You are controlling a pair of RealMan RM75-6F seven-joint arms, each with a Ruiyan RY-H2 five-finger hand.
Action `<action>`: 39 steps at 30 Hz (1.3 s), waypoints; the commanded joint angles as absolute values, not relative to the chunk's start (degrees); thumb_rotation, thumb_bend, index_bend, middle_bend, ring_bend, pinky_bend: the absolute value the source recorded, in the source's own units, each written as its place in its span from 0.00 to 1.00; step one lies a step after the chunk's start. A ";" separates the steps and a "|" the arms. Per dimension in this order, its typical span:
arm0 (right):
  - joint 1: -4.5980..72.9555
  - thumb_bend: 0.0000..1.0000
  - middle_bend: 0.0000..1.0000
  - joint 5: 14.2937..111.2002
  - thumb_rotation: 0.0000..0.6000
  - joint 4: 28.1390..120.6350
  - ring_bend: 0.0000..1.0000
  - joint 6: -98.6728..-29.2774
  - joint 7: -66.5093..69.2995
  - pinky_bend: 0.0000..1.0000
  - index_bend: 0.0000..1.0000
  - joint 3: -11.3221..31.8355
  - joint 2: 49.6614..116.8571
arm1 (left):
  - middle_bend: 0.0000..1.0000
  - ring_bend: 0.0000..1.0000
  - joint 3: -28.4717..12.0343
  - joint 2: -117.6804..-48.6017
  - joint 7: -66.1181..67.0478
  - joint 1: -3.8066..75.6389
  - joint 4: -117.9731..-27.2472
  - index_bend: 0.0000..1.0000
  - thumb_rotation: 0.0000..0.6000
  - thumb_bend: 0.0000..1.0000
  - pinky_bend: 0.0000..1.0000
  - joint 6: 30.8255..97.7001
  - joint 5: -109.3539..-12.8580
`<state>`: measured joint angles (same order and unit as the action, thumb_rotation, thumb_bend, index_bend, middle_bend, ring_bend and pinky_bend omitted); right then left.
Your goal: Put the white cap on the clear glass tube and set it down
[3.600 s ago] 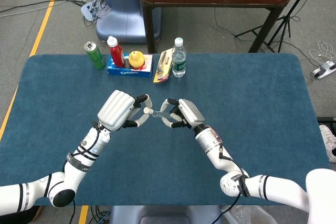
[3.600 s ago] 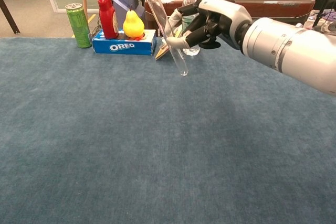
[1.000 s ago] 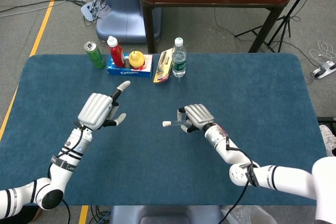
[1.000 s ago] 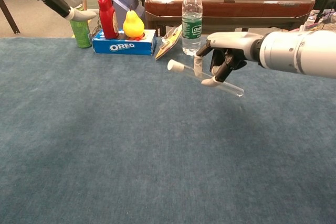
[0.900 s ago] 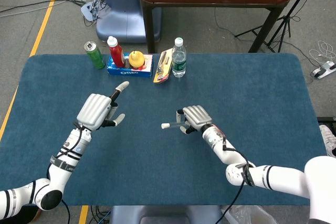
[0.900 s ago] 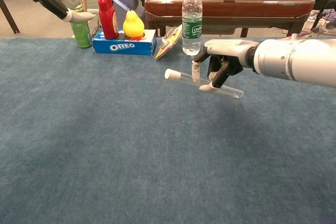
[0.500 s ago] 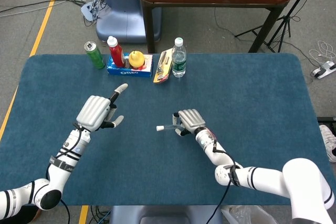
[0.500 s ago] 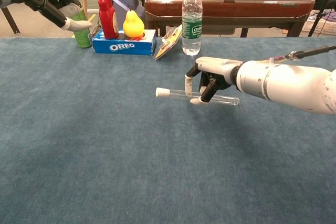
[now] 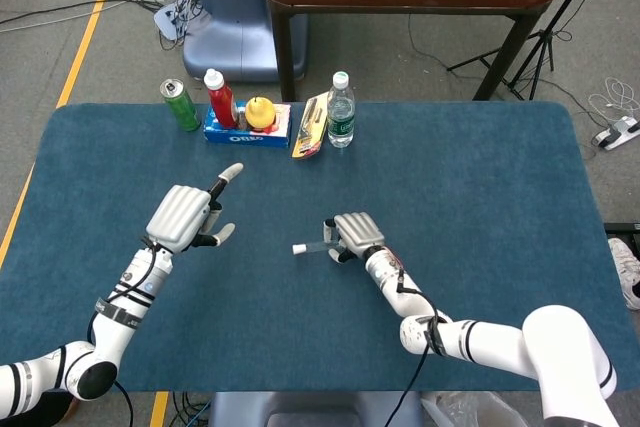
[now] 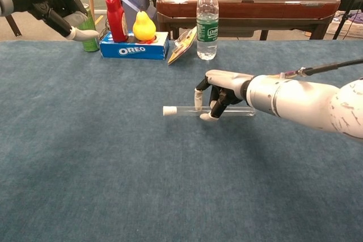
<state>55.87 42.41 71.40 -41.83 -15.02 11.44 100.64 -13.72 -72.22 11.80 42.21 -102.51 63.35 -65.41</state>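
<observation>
- Head view: our right robot hand [image 9: 352, 234] grips the clear glass tube [image 9: 318, 244], white cap [image 9: 297, 249] already on, mid-worktop [image 9: 480, 177]. Our left robot hand [image 9: 185, 215] holds nothing, fingers apart.
- Chest view: the tube lies level, low over the cloth; we should lower it flat, then open our fingers [image 10: 198, 98] gently so it doesn't roll.

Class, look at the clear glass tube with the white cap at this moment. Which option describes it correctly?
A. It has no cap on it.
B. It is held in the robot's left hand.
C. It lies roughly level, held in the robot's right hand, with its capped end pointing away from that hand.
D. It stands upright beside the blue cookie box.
C: the clear glass tube lies roughly level in the right hand, with the white cap at the end pointing away.
</observation>
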 commanded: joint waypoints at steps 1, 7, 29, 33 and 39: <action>55.83 0.17 1.00 42.22 1.00 71.28 1.00 -41.70 -15.13 1.00 0.37 11.53 100.74 | 0.87 0.93 -13.71 -72.37 11.83 42.25 -102.37 0.04 1.00 0.27 1.00 63.19 -65.43; 54.97 0.10 1.00 42.66 1.00 72.91 1.00 -42.66 -14.53 1.00 0.28 12.22 99.55 | 0.87 0.93 -13.67 -72.53 12.00 42.06 -102.09 0.04 1.00 0.27 1.00 63.31 -65.52; 30.72 0.36 0.69 63.64 1.00 104.43 0.68 -69.82 -9.00 0.91 0.45 6.23 63.18 | 0.58 0.56 -7.12 -64.23 9.78 26.52 -99.99 0.13 1.00 0.27 0.83 75.14 -65.98; 25.51 0.36 0.64 67.73 1.00 103.89 0.61 -75.73 -7.18 0.76 0.45 4.08 62.31 | 0.49 0.48 -5.23 -63.67 11.20 23.20 -99.87 0.14 1.00 0.27 0.69 78.35 -67.20; 19.19 0.36 0.60 73.38 1.00 102.49 0.57 -82.58 -4.99 0.74 0.45 1.54 62.52 | 0.40 0.40 -3.03 -64.31 11.64 17.96 -100.05 0.14 1.00 0.27 0.56 84.43 -70.40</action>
<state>20.94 71.60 103.13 -80.85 -5.91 2.67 62.56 -3.90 -64.03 11.50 19.28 -100.02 82.90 -69.20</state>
